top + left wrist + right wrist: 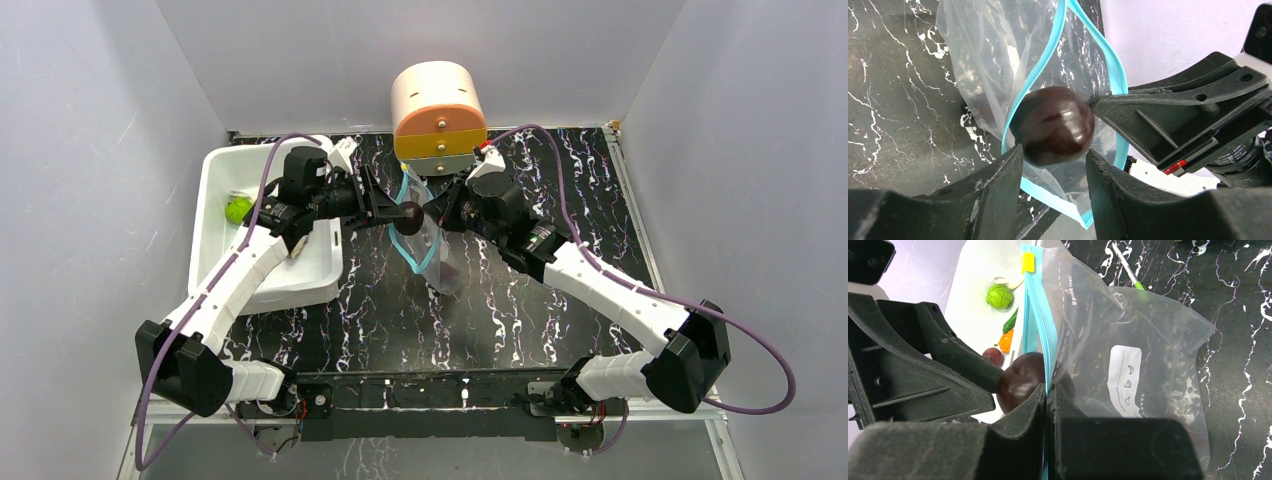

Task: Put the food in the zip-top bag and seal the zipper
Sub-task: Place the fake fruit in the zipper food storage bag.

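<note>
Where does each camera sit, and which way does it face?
Top external: above and behind the bases, looking down at the table; left arm, right arm show.
Left wrist: looks past its fingers at the dark ball at the bag mouth.
Right wrist: looks along its fingers, shut on the bag, toward the white tub.
Shared: dark ball, bag.

Upper centre, we saw the white pen point(1124, 262) cut by the top edge, its green end blurred behind the zip-top bag point(1158, 340). The label point(1127, 382) print was too small to read, and the right gripper point(1047, 390) hid the bag's bottom edge.
</note>
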You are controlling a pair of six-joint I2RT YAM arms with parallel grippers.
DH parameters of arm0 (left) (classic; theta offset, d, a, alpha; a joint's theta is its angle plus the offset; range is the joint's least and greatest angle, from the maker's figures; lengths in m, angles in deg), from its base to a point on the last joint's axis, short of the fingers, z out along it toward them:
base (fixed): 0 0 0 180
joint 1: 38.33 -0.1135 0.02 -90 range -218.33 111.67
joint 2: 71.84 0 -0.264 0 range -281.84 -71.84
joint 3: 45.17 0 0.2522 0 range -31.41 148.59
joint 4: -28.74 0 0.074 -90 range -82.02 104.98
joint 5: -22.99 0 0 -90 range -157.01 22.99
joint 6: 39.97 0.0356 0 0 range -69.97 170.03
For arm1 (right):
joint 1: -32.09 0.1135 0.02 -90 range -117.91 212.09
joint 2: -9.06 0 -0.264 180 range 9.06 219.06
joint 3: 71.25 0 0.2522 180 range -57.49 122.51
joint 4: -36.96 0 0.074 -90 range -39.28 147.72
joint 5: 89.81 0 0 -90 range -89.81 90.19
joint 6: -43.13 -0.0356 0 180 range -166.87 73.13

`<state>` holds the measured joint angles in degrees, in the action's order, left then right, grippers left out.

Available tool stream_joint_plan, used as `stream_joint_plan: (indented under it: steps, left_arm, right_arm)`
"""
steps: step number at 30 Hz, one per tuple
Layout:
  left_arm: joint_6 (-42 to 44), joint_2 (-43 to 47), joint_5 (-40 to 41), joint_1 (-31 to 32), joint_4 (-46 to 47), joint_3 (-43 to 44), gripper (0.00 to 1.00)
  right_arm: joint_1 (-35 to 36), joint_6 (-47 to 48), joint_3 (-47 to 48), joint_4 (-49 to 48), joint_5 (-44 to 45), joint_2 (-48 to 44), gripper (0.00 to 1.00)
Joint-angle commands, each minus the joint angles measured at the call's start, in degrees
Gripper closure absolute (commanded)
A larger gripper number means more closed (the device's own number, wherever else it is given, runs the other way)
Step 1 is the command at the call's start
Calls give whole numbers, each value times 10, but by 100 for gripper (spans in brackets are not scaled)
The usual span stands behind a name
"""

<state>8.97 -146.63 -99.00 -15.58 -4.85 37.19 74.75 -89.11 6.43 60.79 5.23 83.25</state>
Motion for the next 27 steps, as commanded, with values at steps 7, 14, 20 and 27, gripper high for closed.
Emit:
stream_joint_plan:
  steps: [7, 14, 20, 27]
  left_arm:
    - [24, 31, 31, 3, -45, 37, 54]
    - [42, 44, 69, 3, -70, 38, 37]
    - [28, 31, 16, 2, -27, 12, 41]
    - [1, 25, -36, 3, 19, -5, 50]
  right_arm:
    - [2, -12, 1, -48, 20, -35, 100]
    - [2, -18, 2, -48, 24, -53, 100]
    - [2, -21, 3, -48, 21, -53, 100]
    - [2, 1, 0, -37, 18, -45, 100]
